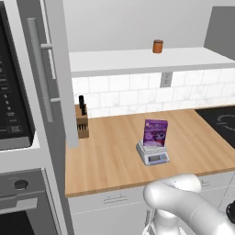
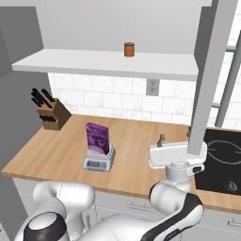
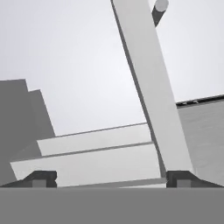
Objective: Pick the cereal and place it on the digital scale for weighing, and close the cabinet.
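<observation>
The cereal [image 2: 98, 138] stands on the scale [image 2: 99, 161], centre-left on the counter [image 2: 47, 160]. My jaws [image 3: 109, 178], spread wide and empty, sit under the upright door [image 2: 204, 80] edge at right; it slants down to the right finger.

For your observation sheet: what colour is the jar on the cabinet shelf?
Orange-brown jar; clearest in the right base view.

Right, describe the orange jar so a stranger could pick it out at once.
Start at the wooden counter and look up past the white tiles to the long white shelf of the open cabinet. The jar stands alone on it, right of centre. It is a small orange-brown cylinder, unlike the flat purple cereal standing on the scale below.
</observation>
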Available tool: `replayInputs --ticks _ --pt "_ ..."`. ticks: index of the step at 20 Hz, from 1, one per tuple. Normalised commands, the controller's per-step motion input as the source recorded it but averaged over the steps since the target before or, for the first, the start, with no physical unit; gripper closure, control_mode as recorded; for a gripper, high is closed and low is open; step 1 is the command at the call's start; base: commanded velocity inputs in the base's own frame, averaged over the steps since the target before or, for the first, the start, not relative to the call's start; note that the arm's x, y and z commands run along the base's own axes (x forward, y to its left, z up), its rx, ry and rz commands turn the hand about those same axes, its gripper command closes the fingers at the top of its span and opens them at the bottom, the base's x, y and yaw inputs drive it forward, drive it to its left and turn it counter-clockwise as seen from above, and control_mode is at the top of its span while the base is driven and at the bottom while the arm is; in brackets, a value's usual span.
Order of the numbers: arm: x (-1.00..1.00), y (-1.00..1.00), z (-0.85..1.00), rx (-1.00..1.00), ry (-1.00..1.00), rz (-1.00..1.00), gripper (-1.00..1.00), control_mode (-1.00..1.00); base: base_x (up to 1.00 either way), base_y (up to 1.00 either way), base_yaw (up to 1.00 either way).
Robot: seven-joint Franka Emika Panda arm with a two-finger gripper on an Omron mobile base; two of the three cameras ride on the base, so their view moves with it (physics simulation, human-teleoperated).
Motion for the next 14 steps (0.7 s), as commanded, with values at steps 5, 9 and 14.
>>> replayInputs --ticks 5,9,14 --pt "0.0 -0.4 -0.31 0.01 0.01 0.0 -1.0 -1.0 0.0 0.0 0.0" --pt "0.0 -0.52 -0.26 0.01 0.11 0.0 -1.0 -1.0 0.0 0.0 0.0" --pt "0.0 -0.61 -0.18 0.0 0.28 -0.01 -1.0 -1.0 0.0 0.0 0.0"
